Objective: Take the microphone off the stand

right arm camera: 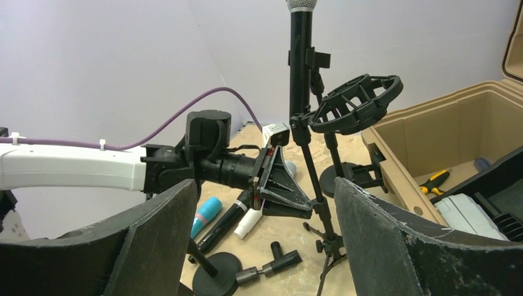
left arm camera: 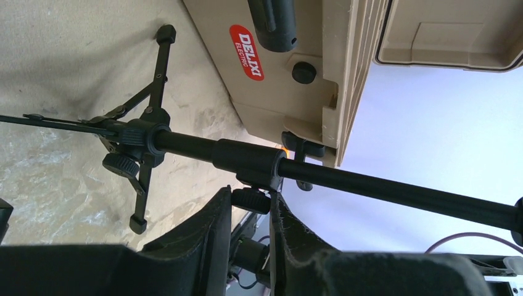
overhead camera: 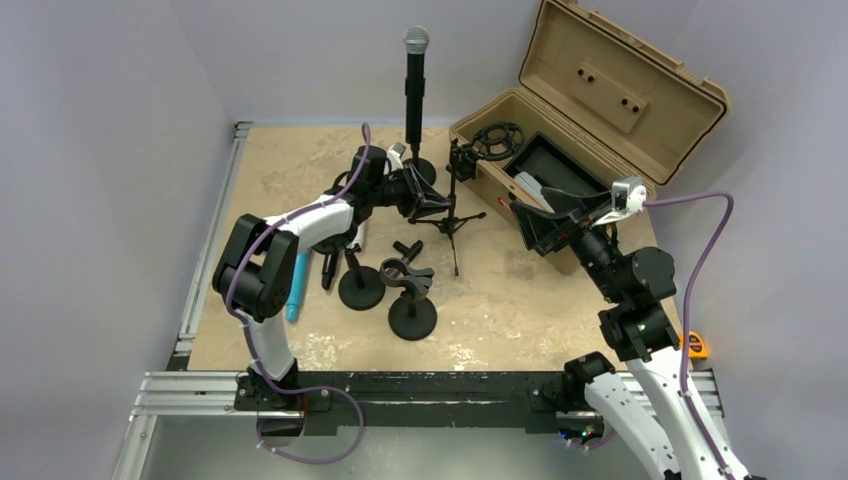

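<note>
Just above our left hand (left arm camera: 250, 213), whose pads (left arm camera: 210, 246) look like rough black rubber, we see the tripod pole (left arm camera: 382, 188) as matt black metal. Beyond the hand, the case (left arm camera: 308, 37) is smooth tan plastic with a glossy red sticker (left arm camera: 247, 43). The desk (left arm camera: 55, 55) looks gritty and matt. The microphone (overhead camera: 415, 90) has a silvery mesh head.

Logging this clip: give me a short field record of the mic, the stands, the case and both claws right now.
microphone: upright in its round-base stand, back of table, untouched
left claw: shut on tripod stand, at the pole's collar knob
right claw: open, empty, by the case
shock mount: atop the tripod stand, empty
case: lid open
</note>
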